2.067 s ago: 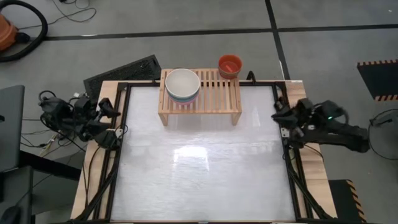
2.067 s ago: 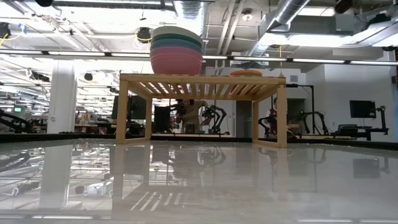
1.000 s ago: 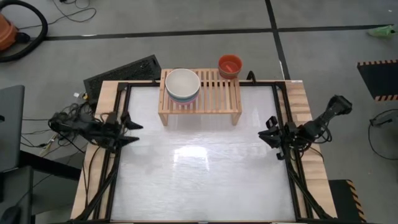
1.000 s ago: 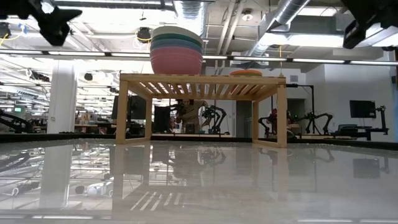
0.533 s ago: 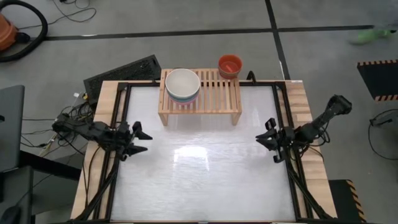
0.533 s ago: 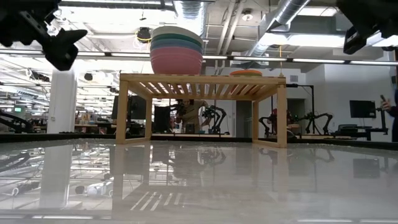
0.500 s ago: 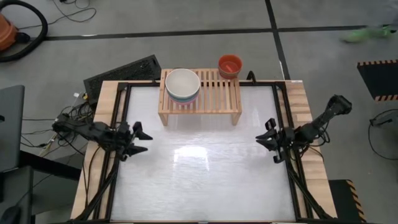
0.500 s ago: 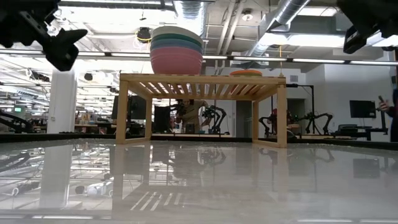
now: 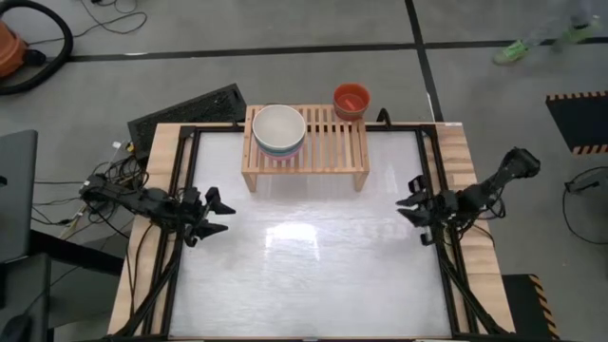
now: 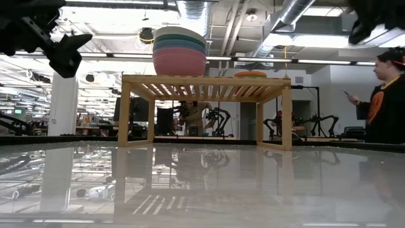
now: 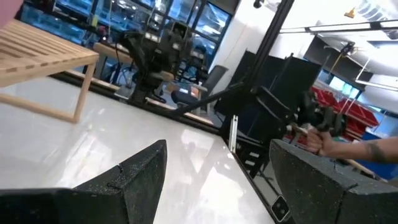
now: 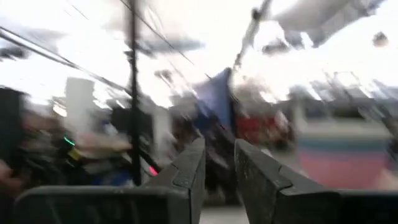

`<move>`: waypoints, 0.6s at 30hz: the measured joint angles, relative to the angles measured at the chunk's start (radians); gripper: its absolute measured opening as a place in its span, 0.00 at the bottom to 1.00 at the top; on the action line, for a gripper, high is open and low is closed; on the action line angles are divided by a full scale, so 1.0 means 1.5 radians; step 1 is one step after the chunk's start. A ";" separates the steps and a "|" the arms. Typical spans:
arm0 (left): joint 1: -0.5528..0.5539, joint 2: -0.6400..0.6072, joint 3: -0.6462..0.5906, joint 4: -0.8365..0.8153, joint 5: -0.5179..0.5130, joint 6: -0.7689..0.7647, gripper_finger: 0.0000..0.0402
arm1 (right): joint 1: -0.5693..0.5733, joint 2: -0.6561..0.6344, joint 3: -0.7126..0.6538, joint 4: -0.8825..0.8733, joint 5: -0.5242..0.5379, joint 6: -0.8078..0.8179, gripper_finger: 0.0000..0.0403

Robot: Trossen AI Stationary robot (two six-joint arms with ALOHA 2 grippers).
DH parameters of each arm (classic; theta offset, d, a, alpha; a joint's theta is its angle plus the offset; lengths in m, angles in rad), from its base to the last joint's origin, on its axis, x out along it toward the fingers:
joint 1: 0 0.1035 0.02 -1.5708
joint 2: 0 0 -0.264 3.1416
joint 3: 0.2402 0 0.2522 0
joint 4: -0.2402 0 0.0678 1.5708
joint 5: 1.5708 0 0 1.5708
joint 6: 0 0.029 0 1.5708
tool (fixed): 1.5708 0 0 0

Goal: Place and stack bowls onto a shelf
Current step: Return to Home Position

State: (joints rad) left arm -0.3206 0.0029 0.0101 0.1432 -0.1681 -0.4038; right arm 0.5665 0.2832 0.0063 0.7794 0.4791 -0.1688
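Cream-topped stack of round plastic bowls (image 9: 278, 128) and small orange-red plastic bowl (image 9: 351, 99) sit on light-wood slatted shelf (image 9: 332, 144); left gripper (image 9: 219, 213) gaping, right gripper (image 9: 408, 201) barely parted, both empty, in over the table edges, clear of shelf.

Left gripper (image 9: 226, 217) jaws wide apart; right gripper (image 9: 407, 202) jaws narrowly apart.

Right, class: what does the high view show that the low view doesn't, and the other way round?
Only the high view: the cream-white inside of the top bowl and the black slatted panel. Only the low view: the open space under the shelf. Both: the shelf, the orange-red bowl, the left gripper and right gripper.
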 joint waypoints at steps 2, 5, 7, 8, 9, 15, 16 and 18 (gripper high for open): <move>0.000 0.000 0.000 0.001 0.000 0.003 0.67 | -0.010 -0.028 0.000 0.016 -0.047 -0.012 0.31; 0.000 0.000 0.000 0.007 -0.001 0.005 0.67 | -0.042 -0.088 0.001 0.023 -0.041 0.035 0.34; 0.000 0.000 -0.001 0.007 0.000 0.005 0.67 | -0.065 -0.135 0.005 0.003 -0.060 0.047 0.35; 0.000 0.000 -0.001 0.006 0.000 0.005 0.67 | -0.075 -0.164 0.006 -0.017 -0.074 0.046 0.36; 0.000 0.000 -0.001 0.005 -0.001 0.007 0.67 | -0.083 -0.190 0.006 -0.040 -0.084 0.045 0.37; 0.000 0.001 -0.001 0.010 -0.026 0.037 0.67 | -0.108 -0.187 0.008 -0.236 -0.152 0.138 0.41; 0.000 0.001 -0.001 0.010 -0.027 0.039 0.67 | -0.110 -0.187 0.008 -0.284 -0.155 0.166 0.42; 0.000 0.001 -0.001 0.004 -0.029 0.039 0.67 | -0.114 -0.186 0.008 -0.339 -0.151 0.178 0.43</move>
State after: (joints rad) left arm -0.3208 0.0036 0.0082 0.1495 -0.2117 -0.3456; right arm 0.3950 0.0040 0.0177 0.2715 0.2520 0.0986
